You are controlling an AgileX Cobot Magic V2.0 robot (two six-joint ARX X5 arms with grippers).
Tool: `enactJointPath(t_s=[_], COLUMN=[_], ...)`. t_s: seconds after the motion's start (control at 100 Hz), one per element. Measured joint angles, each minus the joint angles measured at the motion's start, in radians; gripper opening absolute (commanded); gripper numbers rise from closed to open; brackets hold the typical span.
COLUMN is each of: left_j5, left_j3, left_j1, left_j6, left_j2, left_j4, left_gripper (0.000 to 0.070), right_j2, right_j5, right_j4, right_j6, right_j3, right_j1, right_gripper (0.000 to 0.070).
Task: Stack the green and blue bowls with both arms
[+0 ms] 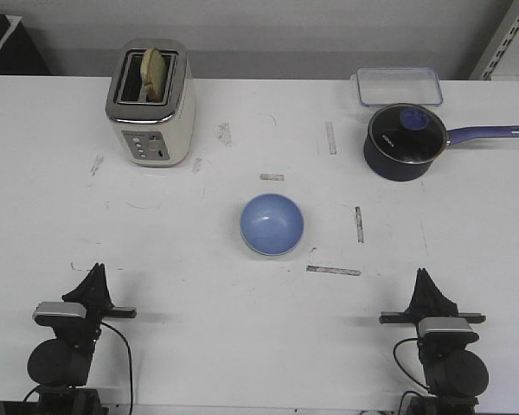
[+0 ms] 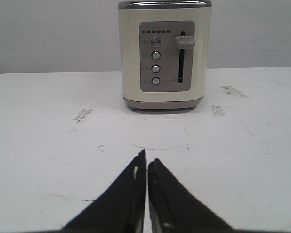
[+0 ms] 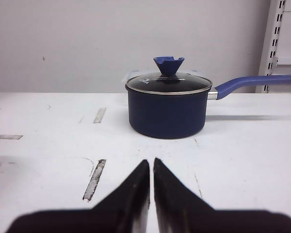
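The light blue bowl [image 1: 272, 223] sits upright in the middle of the table, seen only in the front view. A thin pale edge [image 1: 268, 253] lines its near rim; I cannot tell whether that is the green bowl beneath it, and no green bowl shows elsewhere. My left gripper [image 1: 95, 271] is raised above the table at the near left, shut and empty [image 2: 147, 158]. At the near right, my right gripper [image 1: 426, 277] is also shut with nothing in it [image 3: 151, 161]. Both are far from the bowl.
A cream toaster [image 1: 150, 104] [image 2: 163, 53] with bread in it stands at the back left. At the back right are a dark navy saucepan [image 1: 404, 141] [image 3: 167, 109] with a glass lid and a clear lidded container [image 1: 399, 86]. Tape strips [image 1: 333, 271] mark the table.
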Motion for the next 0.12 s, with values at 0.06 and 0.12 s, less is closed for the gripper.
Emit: enactJointPath(t_s=[0.06, 0.12], left_j5=[0.000, 0.000], left_j3=[0.000, 0.000], left_j1=[0.000, 0.000], left_j6=[0.000, 0.000], left_j2=[0.000, 0.000], left_j4=[0.000, 0.000], left_gripper=[0.0002, 0.0002], right_j2=[0.000, 0.000], right_j5=[0.000, 0.000], right_j4=[0.000, 0.000], right_j6=[0.000, 0.000], right_j3=[0.000, 0.000], right_j1=[0.000, 0.000], right_gripper=[0.0005, 0.0005])
